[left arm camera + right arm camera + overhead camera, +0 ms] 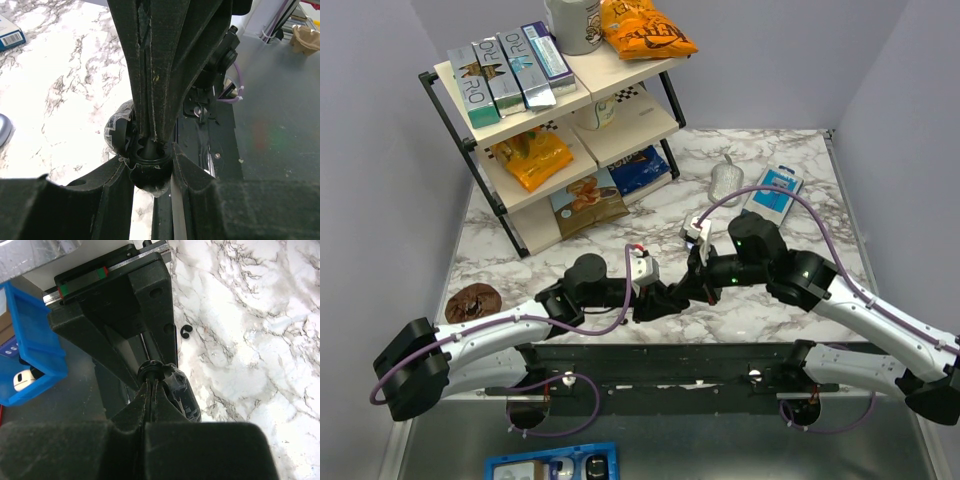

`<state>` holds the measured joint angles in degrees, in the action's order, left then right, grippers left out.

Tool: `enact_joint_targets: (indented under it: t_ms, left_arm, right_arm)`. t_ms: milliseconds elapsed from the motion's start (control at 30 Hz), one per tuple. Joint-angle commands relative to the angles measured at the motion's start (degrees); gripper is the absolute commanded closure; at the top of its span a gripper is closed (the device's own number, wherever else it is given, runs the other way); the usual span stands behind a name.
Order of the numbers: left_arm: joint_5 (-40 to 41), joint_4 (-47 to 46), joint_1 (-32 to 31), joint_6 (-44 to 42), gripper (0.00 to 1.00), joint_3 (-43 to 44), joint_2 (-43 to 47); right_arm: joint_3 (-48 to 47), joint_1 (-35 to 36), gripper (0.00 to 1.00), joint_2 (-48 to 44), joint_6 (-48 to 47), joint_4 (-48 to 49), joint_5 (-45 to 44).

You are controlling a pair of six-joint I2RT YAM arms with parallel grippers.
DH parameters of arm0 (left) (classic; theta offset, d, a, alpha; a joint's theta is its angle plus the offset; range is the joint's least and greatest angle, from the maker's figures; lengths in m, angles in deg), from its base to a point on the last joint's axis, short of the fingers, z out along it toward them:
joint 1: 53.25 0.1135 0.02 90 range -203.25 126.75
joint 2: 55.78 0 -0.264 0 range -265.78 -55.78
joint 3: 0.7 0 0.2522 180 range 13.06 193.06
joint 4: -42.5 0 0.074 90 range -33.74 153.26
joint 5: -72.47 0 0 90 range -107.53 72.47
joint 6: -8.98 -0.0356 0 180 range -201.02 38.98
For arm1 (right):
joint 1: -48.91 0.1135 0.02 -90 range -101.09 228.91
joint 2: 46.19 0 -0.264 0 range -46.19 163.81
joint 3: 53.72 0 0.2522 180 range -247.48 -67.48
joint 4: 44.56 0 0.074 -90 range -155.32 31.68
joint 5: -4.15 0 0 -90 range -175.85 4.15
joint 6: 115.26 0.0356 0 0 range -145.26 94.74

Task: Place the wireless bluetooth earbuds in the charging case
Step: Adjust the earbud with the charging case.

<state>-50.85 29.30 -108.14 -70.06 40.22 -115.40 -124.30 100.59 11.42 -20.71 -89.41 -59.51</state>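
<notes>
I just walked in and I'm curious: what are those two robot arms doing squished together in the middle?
The left pincer is shut on a small round black charging case, holding it open near the front edge of the marble table. The right pincer has its tips squeezed shut, reaching right into the case's opening. It may be placing a tiny earbud, but the tips hide whether one is there.

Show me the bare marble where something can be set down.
Free: marble table between the shelf rack and the silvery mesh item; also the strip between the brown disc and the rack's foot. Crowded: the near centre, where left hand and right hand meet at the charging case.
</notes>
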Motion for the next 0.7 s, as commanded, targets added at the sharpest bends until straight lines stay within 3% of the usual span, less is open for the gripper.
enact_joint_targets:
  t_ms: [0,667]
  left_arm:
    - [4.1,-5.9,-0.3,0.7,1.0,-1.3,1.5]
    - [7.9,-9.2,-0.3,0.6,1.0,-3.2,2.8]
  right_arm:
    - [1.8,0.5,0.99,-1.5,1.4,1.0,-0.2]
    - [4.9,0.5,0.99,-6.0,4.6,6.7,-2.0]
